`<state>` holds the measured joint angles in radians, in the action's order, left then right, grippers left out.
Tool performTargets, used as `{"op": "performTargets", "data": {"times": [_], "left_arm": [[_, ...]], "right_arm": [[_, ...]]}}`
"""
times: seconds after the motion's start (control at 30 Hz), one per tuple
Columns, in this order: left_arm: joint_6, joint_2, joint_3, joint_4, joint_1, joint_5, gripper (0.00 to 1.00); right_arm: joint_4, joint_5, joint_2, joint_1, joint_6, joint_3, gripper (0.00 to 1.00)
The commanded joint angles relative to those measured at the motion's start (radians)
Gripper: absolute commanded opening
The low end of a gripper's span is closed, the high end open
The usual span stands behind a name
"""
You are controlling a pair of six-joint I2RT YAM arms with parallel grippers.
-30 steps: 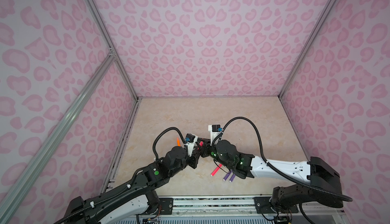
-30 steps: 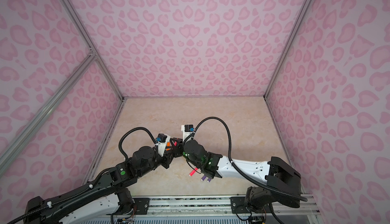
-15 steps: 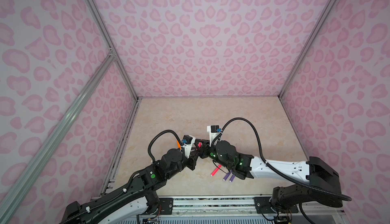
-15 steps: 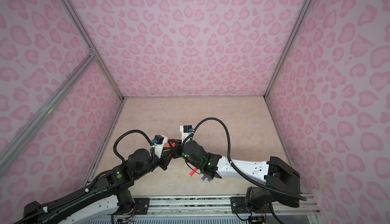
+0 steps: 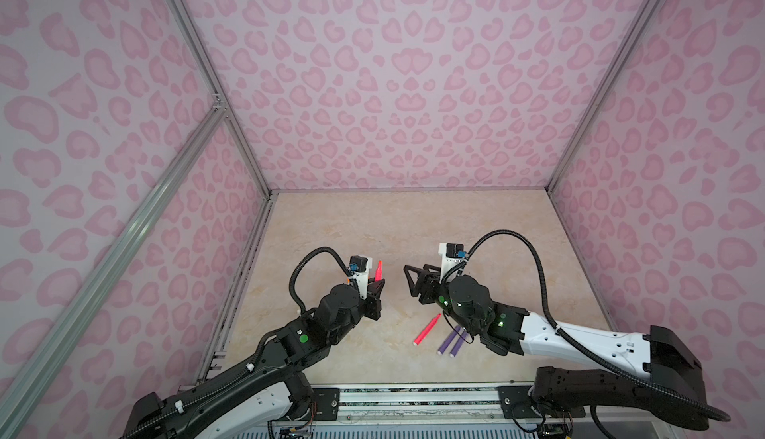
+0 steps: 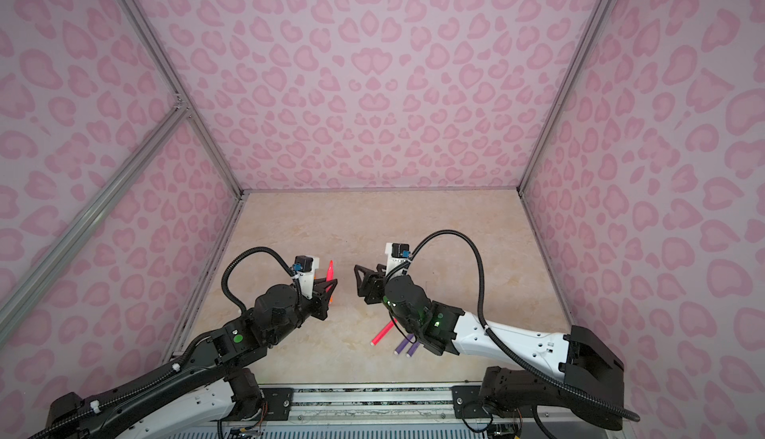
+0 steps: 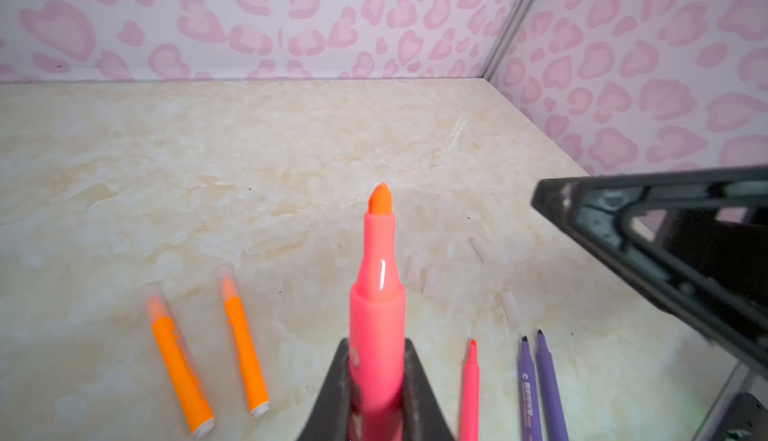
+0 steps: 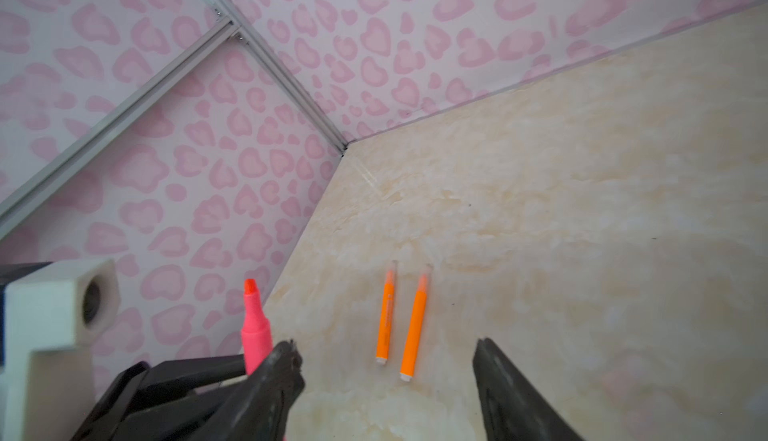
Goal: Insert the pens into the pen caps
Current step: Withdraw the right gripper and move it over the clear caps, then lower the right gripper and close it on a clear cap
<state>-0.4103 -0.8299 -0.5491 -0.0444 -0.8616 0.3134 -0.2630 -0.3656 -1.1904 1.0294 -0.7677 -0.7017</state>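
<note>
In a top view, we are pinching the pink pen (image 5: 378, 270) in the shut left pincer (image 5: 378, 283); the right pincer (image 5: 409, 280) is gaping empty opposite. In the left wrist view, faint caps (image 7: 417, 269) are lying beyond the pincer, likely skidding if nudged.

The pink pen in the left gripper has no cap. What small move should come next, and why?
Probably the right gripper should go down to one clear cap on the table and close on it. Its jaws stand open and empty, while the left gripper holds the pink pen with its tip bare.
</note>
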Motion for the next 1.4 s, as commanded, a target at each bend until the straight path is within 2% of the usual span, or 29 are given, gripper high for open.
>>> {"op": "performTargets", "data": {"times": [0.0, 0.13, 0.27, 0.33, 0.4, 0.6, 0.67, 1.03, 1.37], "left_arm": [[-0.081, -0.037, -0.024, -0.058, 0.054, 0.061, 0.03], [-0.131, -0.112, -0.053, -0.125, 0.137, 0.048, 0.03], [-0.136, -0.175, -0.077, -0.146, 0.149, 0.042, 0.03], [-0.134, -0.197, -0.086, -0.151, 0.15, 0.035, 0.03], [-0.133, -0.205, -0.09, -0.149, 0.15, 0.028, 0.03], [-0.129, -0.2, -0.09, -0.149, 0.15, 0.019, 0.03], [-0.127, -0.196, -0.089, -0.147, 0.15, 0.017, 0.03], [-0.127, -0.194, -0.091, -0.149, 0.151, 0.008, 0.03], [-0.13, -0.184, -0.089, -0.148, 0.151, 0.003, 0.03]], "right_arm": [[0.094, -0.064, 0.004, -0.073, -0.039, 0.026, 0.58], [0.2, -0.095, -0.064, -0.167, -0.072, 0.015, 0.55], [0.292, -0.082, -0.192, -0.23, -0.093, -0.031, 0.54], [0.338, -0.035, -0.263, -0.255, -0.086, -0.071, 0.52], [0.375, 0.004, -0.322, -0.268, -0.066, -0.111, 0.51], [0.441, 0.029, -0.479, -0.27, -0.031, -0.215, 0.5], [0.463, 0.043, -0.52, -0.269, -0.03, -0.242, 0.47], [0.452, 0.012, -0.496, -0.217, -0.068, -0.189, 0.42], [0.459, 0.007, -0.553, -0.181, -0.079, -0.209, 0.39]]}}
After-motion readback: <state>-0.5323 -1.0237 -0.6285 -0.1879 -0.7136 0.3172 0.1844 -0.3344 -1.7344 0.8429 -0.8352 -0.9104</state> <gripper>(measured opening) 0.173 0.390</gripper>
